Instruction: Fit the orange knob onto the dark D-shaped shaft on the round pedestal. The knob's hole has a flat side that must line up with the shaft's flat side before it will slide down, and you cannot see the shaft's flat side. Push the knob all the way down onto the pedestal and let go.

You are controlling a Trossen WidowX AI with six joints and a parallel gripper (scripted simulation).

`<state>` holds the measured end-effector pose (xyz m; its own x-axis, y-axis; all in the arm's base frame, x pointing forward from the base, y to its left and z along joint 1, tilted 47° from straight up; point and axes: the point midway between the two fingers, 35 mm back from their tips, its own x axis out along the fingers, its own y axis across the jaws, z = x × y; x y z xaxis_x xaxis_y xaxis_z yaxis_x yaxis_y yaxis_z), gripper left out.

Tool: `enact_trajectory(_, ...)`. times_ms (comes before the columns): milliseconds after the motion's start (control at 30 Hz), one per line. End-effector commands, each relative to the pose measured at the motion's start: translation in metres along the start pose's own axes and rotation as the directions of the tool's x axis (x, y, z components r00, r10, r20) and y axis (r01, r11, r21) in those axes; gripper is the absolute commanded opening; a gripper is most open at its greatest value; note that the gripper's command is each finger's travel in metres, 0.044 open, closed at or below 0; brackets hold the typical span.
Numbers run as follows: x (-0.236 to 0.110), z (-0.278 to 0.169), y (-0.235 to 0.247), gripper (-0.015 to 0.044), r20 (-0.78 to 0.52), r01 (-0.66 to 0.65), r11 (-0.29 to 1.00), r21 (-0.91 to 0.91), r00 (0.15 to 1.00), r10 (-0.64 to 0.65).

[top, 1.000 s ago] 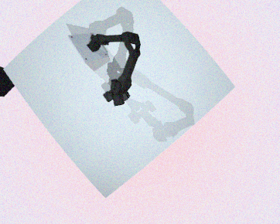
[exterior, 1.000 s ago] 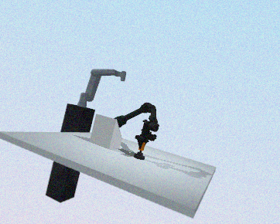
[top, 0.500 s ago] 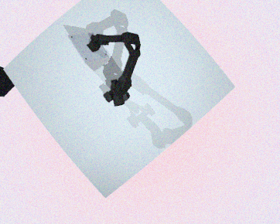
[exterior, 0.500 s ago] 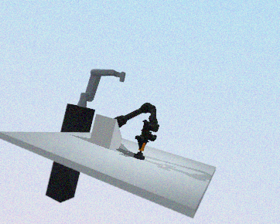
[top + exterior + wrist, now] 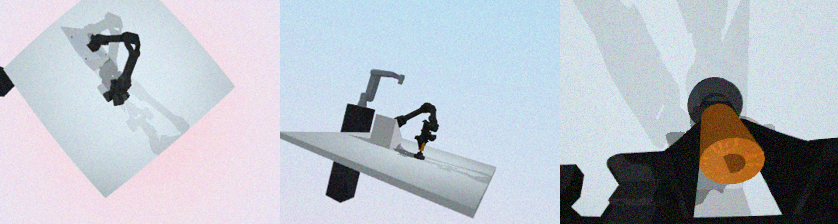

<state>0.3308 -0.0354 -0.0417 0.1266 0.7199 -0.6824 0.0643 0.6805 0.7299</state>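
My gripper [image 5: 719,124] [image 5: 422,146] [image 5: 116,94] is shut on the orange knob [image 5: 729,142] [image 5: 422,146]. In the wrist view the knob is a long orange cylinder, and its near end shows a D-shaped hole. Its far end sits right over the dark round pedestal [image 5: 699,98] [image 5: 419,156], whose rim shows behind and around it. The shaft is hidden by the knob. In the exterior view the knob hangs upright just above the pedestal on the table. In the top view the arm covers both.
A grey table [image 5: 70,127] [image 5: 377,166] carries the arm. A pale wedge-shaped block [image 5: 385,132] stands at the arm's base. A black column [image 5: 351,154] with a grey camera arm [image 5: 377,77] stands behind the table.
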Motion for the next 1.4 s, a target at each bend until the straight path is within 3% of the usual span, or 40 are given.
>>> enact_trajectory(0, -0.0040, -0.0005, -0.0004, 0.0000, 0.004, 0.001, 1.000, -0.003, 1.000, -0.001)
enact_trajectory(267, -0.0044, 0.0012, -0.0009, 0.0000, 0.004, 0.002, 0.977, -0.211, 1.000, -0.001)
enact_trajectory(1367, -0.0042, -0.0011, 0.0005, 0.0000, 0.004, 0.002, 0.971, -0.237, 1.000, -0.001)
